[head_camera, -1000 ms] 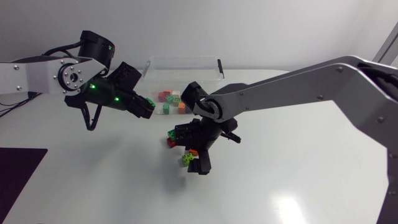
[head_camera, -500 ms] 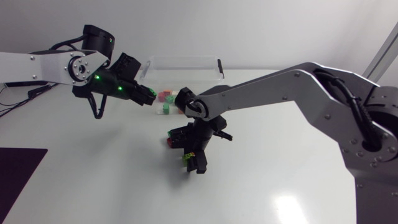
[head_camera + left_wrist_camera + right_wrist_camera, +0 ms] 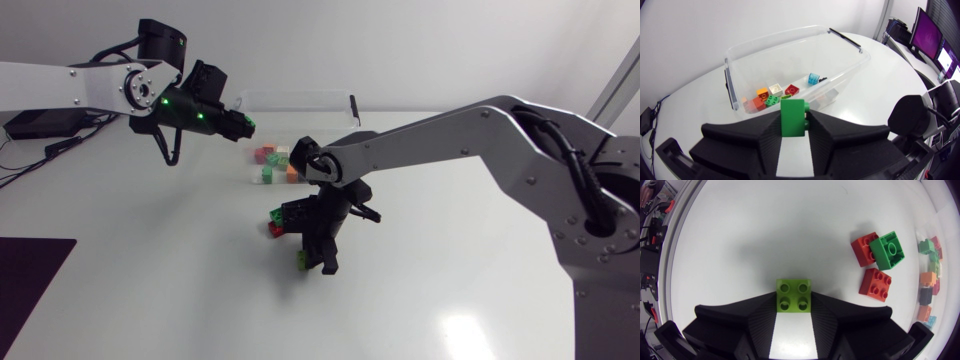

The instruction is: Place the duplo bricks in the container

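The clear container stands at the table's back and holds several coloured bricks. My left gripper hovers beside its left end, shut on a dark green brick; in the left wrist view the container lies just ahead of the fingers. My right gripper is down at the table's middle, shut on a lime green brick. Just beside it lie two red bricks and a green brick, which touches the first red one.
Inside the container I make out orange, white, red and light blue bricks. A dark mat lies at the table's front left corner. Bare white tabletop surrounds the loose bricks.
My right gripper has shut on the lime brick at the table's middle. My left arm has risen and swung back toward the container with its green brick.
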